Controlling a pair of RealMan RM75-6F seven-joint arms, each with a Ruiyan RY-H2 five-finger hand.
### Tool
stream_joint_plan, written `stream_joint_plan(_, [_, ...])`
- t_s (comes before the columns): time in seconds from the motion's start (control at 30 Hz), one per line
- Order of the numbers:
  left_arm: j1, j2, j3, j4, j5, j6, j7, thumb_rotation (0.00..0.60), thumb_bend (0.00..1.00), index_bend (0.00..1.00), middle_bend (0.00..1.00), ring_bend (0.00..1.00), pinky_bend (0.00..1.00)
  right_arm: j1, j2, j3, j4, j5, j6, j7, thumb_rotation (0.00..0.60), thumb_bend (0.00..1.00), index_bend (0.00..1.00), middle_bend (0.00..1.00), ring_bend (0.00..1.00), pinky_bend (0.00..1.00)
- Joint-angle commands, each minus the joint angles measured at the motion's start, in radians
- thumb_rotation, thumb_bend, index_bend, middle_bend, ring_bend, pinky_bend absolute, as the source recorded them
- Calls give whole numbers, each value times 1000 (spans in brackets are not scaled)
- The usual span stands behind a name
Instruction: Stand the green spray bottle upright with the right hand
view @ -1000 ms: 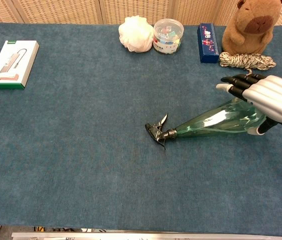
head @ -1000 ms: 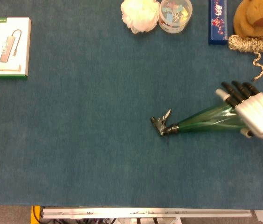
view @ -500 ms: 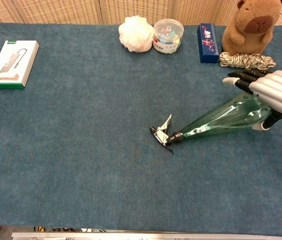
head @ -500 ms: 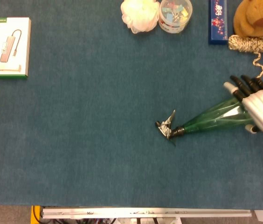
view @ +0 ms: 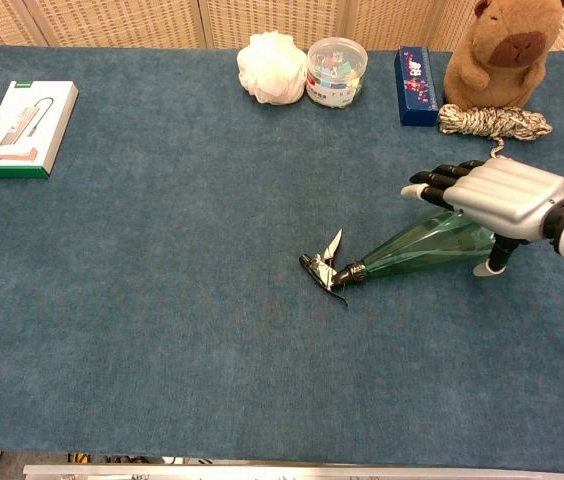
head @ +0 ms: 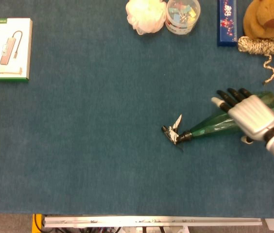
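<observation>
The green spray bottle (head: pixel 210 125) (view: pixel 412 252) lies on the blue cloth at the right. Its black trigger head (head: pixel 173 132) (view: pixel 322 268) points left and touches the cloth. The wide base (head: pixel 269 98) pokes out behind my right hand in the head view. That right hand (head: pixel 248 115) (view: pixel 502 195) covers the bottle's thick end. Its fingers (view: pixel 432 180) reach over the far side and the thumb (view: pixel 492 262) sits on the near side, but the hand is open and doesn't hold the body. My left hand shows in neither view.
Along the far edge stand a white puff (view: pixel 272 65), a clear tub of clips (view: pixel 336 70), a blue box (view: pixel 415 85) and a brown plush (view: pixel 502 50). A coil of rope (view: pixel 492 120) lies just behind my hand. A white box (view: pixel 24 130) rests far left.
The bottle's head shifted slightly right, then stayed put. My right hand moved left along the body toward the head, and the bottle now slants more, base further back.
</observation>
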Motion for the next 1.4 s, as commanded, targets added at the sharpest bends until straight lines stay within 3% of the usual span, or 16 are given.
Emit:
stream_joint_plan(0.03, [0, 2, -1, -1, -1, 0, -2, 600, 0, 505, 431, 322, 460, 53, -38, -6, 1, 69, -27, -65, 600, 0, 21, 42, 0, 142])
stream_joint_plan(0.37, [6, 12, -1, -9, 6, 8, -12, 600, 0, 505, 431, 322, 460, 122, -102, -43, 21, 163, -12, -140, 600, 0, 22, 68, 0, 142])
stream_joint_plan(0.6, [7, 14, -1, -12, 7, 9, -12, 600, 0, 505, 431, 322, 460, 135, -121, -61, 32, 160, 27, -141, 600, 0, 92, 154, 20, 155])
stream_joint_plan(0.9, [7, 14, 0, -12, 5, 8, -9, 600, 0, 504, 431, 322, 460, 145, -142, -84, 55, 155, 52, -140, 600, 0, 163, 260, 120, 254])
stream_joint_plan(1.17, [8, 15, -1, -13, 4, 9, -12, 600, 0, 504, 431, 322, 460, 143, -159, -94, 76, 120, 73, -120, 600, 12, 275, 374, 242, 433])
stream_joint_plan(1.4, [10, 16, -2, -17, 5, 13, -11, 600, 0, 504, 431, 322, 460, 134, -168, -99, 88, 91, 93, -102, 600, 49, 390, 501, 376, 520])
